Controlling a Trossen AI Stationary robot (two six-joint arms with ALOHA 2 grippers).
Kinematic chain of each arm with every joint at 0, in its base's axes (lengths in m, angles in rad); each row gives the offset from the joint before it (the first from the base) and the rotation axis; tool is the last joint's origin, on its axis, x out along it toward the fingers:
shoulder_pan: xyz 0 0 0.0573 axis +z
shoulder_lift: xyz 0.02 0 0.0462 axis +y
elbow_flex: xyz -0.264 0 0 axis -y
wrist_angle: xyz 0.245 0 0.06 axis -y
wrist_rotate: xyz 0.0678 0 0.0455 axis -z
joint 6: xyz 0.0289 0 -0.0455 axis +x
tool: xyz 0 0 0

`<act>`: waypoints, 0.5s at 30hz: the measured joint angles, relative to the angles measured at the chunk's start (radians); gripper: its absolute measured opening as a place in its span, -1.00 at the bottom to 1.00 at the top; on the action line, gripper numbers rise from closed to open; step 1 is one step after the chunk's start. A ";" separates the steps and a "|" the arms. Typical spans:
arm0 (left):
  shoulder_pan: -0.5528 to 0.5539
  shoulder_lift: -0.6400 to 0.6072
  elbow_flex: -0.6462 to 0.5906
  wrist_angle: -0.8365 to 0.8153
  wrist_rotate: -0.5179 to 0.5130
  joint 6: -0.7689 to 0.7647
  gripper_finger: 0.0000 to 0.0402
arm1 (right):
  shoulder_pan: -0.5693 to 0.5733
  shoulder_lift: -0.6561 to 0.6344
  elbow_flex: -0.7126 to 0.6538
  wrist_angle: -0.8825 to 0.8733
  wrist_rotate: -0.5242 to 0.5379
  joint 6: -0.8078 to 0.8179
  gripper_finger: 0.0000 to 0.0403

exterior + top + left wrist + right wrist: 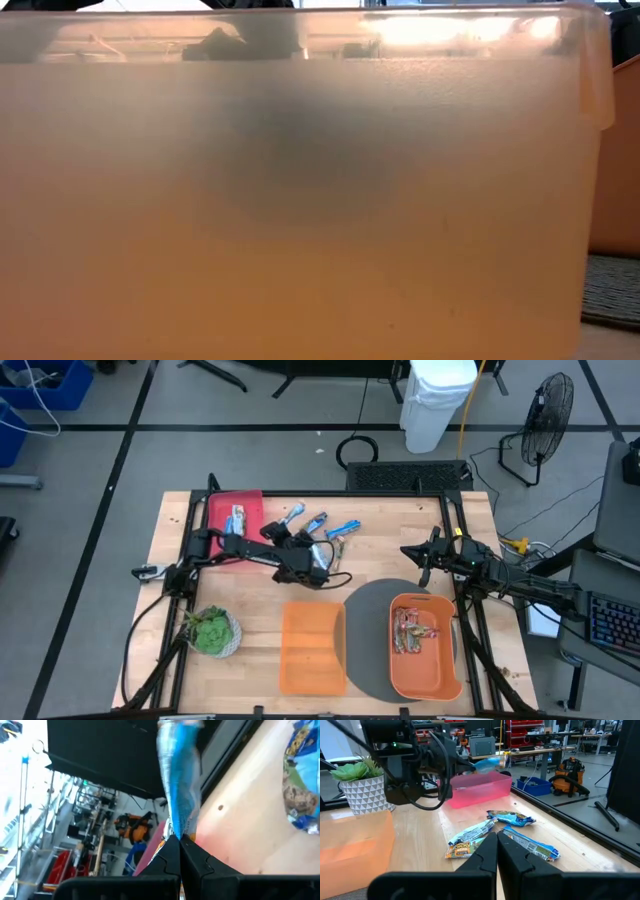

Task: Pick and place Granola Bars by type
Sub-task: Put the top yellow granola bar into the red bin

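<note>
One blue foil-wrapped granola bar (177,780) is pinched in our left pincer (180,840), lifted off the wooden tabletop (380,560). Beyond it waits the pink rectangular bin (235,520); we judge release there follows. Our right pincer (496,837), closed and empty, idles.

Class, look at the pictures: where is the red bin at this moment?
In the high view the red bin sits at the table's far left, behind the left arm; a blue bar lies in it, and the plant stands nearer the front edge.
</note>
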 joint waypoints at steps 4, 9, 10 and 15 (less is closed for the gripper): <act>0.019 -0.036 -0.053 0.022 0.004 -0.008 -1.00 | 0.000 0.000 0.000 0.000 0.000 0.000 -1.00; 0.041 -0.133 -0.179 0.140 0.045 0.082 -1.00 | 0.000 0.000 0.000 0.001 0.000 0.000 -1.00; 0.047 -0.165 -0.210 0.176 0.061 0.103 -1.00 | 0.000 0.000 0.000 0.001 0.000 0.000 -1.00; 0.067 -0.371 -0.394 0.383 0.090 0.186 -1.00 | 0.000 0.002 0.000 0.001 0.000 0.000 -1.00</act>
